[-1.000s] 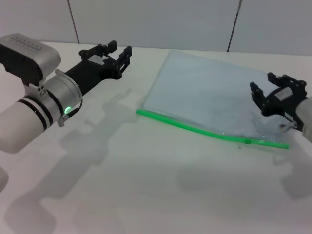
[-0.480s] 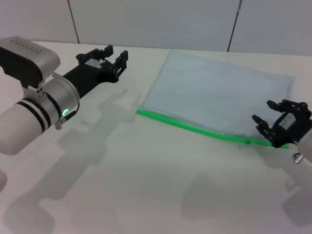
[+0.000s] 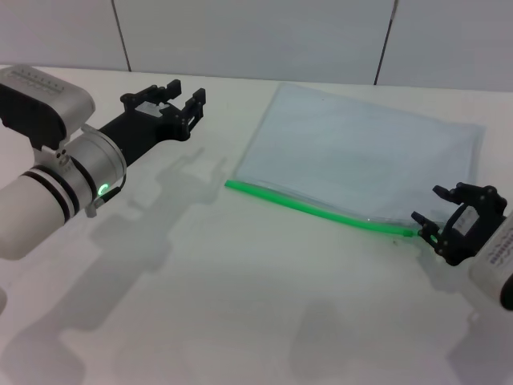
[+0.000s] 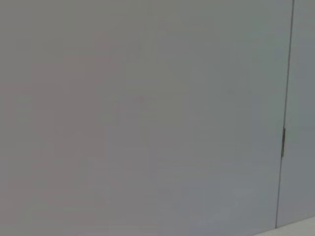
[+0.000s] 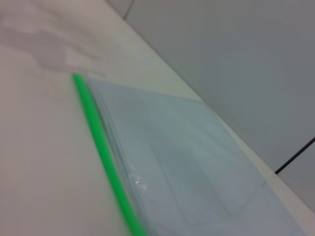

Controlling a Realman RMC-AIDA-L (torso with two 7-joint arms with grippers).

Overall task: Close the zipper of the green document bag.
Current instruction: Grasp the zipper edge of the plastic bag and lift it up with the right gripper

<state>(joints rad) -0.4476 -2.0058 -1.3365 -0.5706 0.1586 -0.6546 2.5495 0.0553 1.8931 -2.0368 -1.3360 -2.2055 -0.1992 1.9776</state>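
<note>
The green document bag (image 3: 361, 156) lies flat on the white table, a translucent pale blue-grey pouch. Its zipper (image 3: 321, 210) is a bright green strip along the near long edge. My right gripper (image 3: 450, 227) sits low at the strip's right end, open, its fingers covering that end. I cannot make out the slider. In the right wrist view the zipper (image 5: 106, 157) runs along the bag (image 5: 197, 162), with no fingers showing. My left gripper (image 3: 175, 98) hovers open above the table, to the left of the bag and apart from it.
The white table (image 3: 240, 305) stretches bare in front of the bag. A grey panelled wall (image 3: 256, 36) stands behind the table's far edge. The left wrist view holds only that wall (image 4: 147, 118).
My right gripper has come down and forward, from over the bag's right edge to the zipper's right end. The left gripper has drifted slightly left and down.
</note>
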